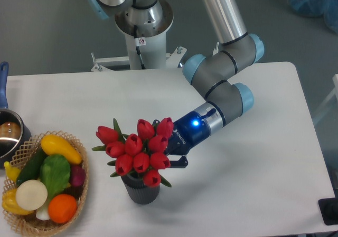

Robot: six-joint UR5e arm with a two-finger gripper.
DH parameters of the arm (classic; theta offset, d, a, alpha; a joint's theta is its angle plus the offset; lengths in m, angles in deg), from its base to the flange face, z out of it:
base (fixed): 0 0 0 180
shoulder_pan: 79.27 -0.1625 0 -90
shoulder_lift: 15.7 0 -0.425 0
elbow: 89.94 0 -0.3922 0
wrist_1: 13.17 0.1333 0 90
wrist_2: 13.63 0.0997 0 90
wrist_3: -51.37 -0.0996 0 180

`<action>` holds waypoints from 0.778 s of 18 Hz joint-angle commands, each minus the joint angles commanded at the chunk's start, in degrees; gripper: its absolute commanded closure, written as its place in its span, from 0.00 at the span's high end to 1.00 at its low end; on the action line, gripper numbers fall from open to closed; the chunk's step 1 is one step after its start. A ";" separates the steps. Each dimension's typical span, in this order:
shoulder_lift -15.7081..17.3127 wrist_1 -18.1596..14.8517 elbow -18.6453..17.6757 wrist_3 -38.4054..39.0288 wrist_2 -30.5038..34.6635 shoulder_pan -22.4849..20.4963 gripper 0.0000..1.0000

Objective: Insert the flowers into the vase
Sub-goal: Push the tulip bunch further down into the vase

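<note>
Red flowers (136, 151) are being lowered into the vase (140, 189), held in the jaws.

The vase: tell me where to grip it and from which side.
Grip the vase across its ribbed cylindrical wall, low down, coming in level from its bare right side. The flowers spread over its mouth, ruling out a top approach, and the basket crowds the left.

Bright, even light; soft shadows
</note>
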 joint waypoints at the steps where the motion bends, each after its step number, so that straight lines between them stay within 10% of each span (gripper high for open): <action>1: -0.09 0.00 0.00 0.00 0.00 0.00 0.22; 14: -1.40 0.09 -0.79 -2.28 0.00 0.09 0.23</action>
